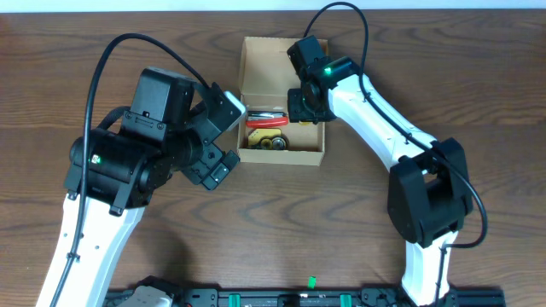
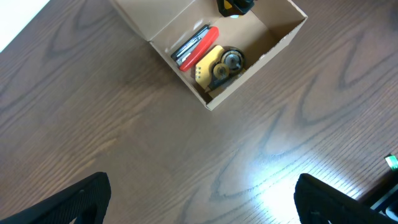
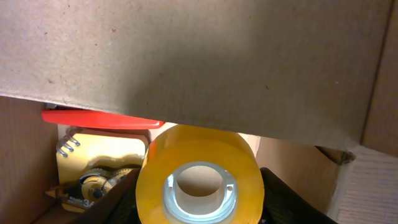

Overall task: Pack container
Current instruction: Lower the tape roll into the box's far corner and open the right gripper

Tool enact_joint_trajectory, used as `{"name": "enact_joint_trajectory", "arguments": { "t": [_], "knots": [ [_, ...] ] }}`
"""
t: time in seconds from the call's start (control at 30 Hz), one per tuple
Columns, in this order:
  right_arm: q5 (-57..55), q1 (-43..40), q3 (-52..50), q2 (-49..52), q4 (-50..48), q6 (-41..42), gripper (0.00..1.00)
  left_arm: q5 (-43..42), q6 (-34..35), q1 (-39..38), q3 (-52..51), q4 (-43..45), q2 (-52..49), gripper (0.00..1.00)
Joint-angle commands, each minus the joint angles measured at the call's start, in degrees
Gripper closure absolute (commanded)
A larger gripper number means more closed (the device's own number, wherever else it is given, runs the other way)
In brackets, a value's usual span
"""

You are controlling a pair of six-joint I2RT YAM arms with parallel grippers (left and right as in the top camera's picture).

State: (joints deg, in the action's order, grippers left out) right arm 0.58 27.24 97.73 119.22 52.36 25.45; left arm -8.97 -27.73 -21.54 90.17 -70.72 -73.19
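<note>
The container is a tan cardboard box at the table's back centre, its flap lid standing open. Inside lie a red-handled tool, a yellow spiral notepad and a black-and-yellow item with round parts. My right gripper reaches down into the box's right half. In the right wrist view it is half open around a yellow tape roll, with the cardboard wall just beyond and the red tool and notepad to the left. My left gripper hovers open beside the box's left wall, holding nothing.
From the left wrist view the box sits ahead, holding the red tool and notepad, with bare wood between the open left gripper and it. A dark rail with a small green piece runs along the table's front edge.
</note>
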Motion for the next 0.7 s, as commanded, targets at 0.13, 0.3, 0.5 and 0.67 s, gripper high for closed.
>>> {"name": "enact_joint_trajectory", "arguments": {
  "t": [0.13,0.3,0.5,0.67],
  "knots": [
    [-0.48,0.59,-0.46,0.81,-0.28,0.87,0.44,0.2,-0.57,0.15,1.7,-0.22,0.13,0.05],
    [0.83,0.59,-0.44,0.81,0.0,0.87,0.45,0.2,-0.57,0.15,1.7,-0.22,0.13,0.05],
    [1.38,0.59,0.61,0.79,2.1,0.9,0.48,0.2,-0.57,0.15,1.7,-0.22,0.13,0.05],
    [1.09,0.59,1.73,0.79,4.52,0.87,0.49,0.2,-0.57,0.15,1.7,-0.22,0.13,0.05]
  ]
}}
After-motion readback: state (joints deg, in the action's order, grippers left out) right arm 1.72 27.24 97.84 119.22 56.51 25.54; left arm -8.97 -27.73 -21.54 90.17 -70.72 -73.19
